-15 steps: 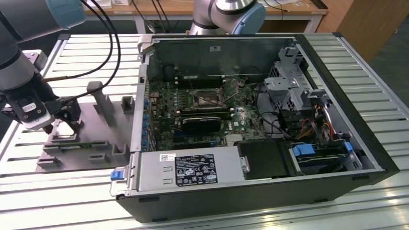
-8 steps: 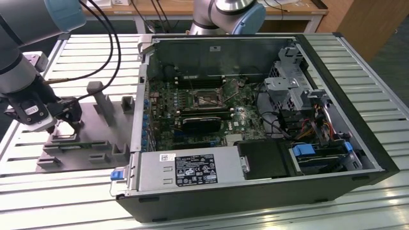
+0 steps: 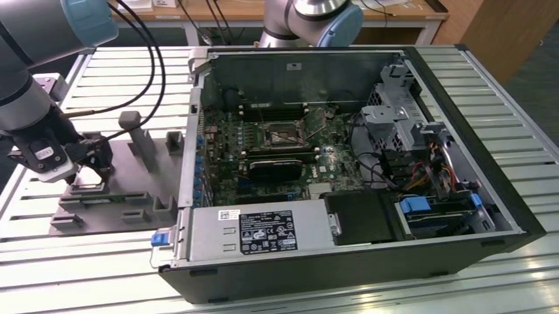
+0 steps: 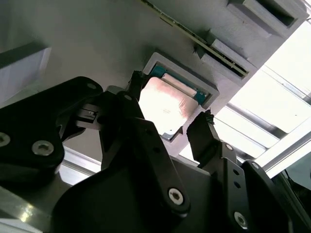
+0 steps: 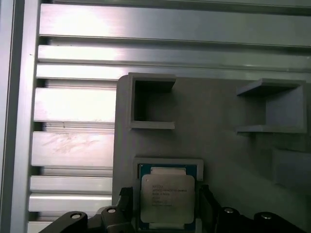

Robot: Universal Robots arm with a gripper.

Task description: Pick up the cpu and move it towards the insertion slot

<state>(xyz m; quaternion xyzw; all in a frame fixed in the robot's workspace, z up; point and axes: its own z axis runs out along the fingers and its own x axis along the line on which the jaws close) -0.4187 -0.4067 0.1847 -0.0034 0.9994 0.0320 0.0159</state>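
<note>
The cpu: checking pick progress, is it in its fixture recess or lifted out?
In. The cpu lies flat inside the grey fixture's recess, open jaws flanking it with gaps in the first wrist view.

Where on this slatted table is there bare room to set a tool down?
Bare slats lie nearer the camera than the grey fixture, and more past the computer case at the exterior view's right. Crowded: the fixture, where the hand straddles the cpu.

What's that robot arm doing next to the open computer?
The gripper hangs low over the cpu, which lies flat in a recess of the grey fixture. Its fingers stand open, one on each side of the chip, so it is not lifted yet. The insertion slot is across in the computer.
</note>
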